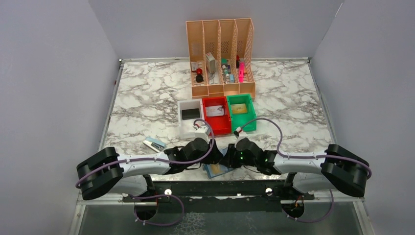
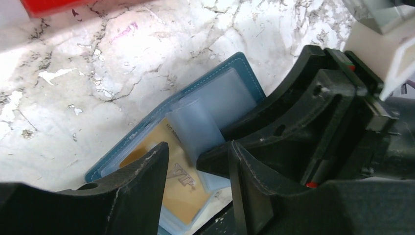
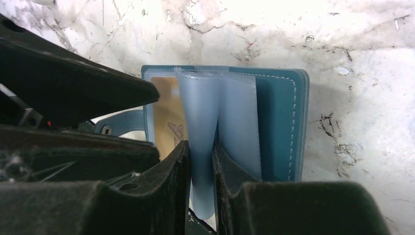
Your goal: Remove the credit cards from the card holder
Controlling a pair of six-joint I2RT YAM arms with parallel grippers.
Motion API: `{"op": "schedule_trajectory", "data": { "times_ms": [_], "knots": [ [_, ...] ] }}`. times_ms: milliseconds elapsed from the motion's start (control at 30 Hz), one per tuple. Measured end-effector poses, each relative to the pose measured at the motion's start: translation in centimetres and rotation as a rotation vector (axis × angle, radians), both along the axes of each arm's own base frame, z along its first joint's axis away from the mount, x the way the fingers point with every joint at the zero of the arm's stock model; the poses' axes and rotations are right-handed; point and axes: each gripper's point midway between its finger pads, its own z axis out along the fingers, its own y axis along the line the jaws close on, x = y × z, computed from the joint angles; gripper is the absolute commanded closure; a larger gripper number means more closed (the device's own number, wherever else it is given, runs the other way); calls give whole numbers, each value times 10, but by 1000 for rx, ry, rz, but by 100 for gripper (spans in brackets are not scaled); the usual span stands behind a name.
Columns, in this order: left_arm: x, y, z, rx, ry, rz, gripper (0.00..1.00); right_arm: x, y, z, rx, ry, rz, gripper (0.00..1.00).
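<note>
Right now our right gripper [image 3: 200,147] pinches a clear pocket leaf [image 3: 200,98] of the card holder [image 3: 279,122], which lies open at six o'clock on the table [image 1: 147,98]. Our left gripper [image 2: 198,147] stands open over the gold card [image 2: 183,191]. We judge that tugging the card could drag the whole holder along.

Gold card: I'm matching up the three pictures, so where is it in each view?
Top external: gold card low centre, between the two wrists.
Left wrist: card bottom centre, marked VIP.
Right wrist: card left of centre, beside the clear sleeve.
Shared landmark: the teal wallet holding it.
</note>
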Motion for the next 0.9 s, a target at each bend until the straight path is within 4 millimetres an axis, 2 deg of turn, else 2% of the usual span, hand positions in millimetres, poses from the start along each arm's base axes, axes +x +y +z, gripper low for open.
{"op": "schedule_trajectory", "data": {
  "times_ms": [167,233,300,500,700,900],
  "knots": [
    [1,-3,-12,-17,58,51,66,-2,-1,-1,31,16,-15,75],
    [1,-1,-16,-22,77,74,70,-2,-1,-1,37,20,-20,74],
    [1,2,-19,-27,89,96,79,-2,-1,-1,42,22,-24,74],
    [1,13,-27,-28,107,151,92,-2,0,0,48,23,-27,74],
    [1,14,-37,4,118,157,99,-3,0,0,69,25,-27,73],
    [9,-6,-37,14,113,135,100,-4,2,2,91,25,-21,65]
  ]
}}
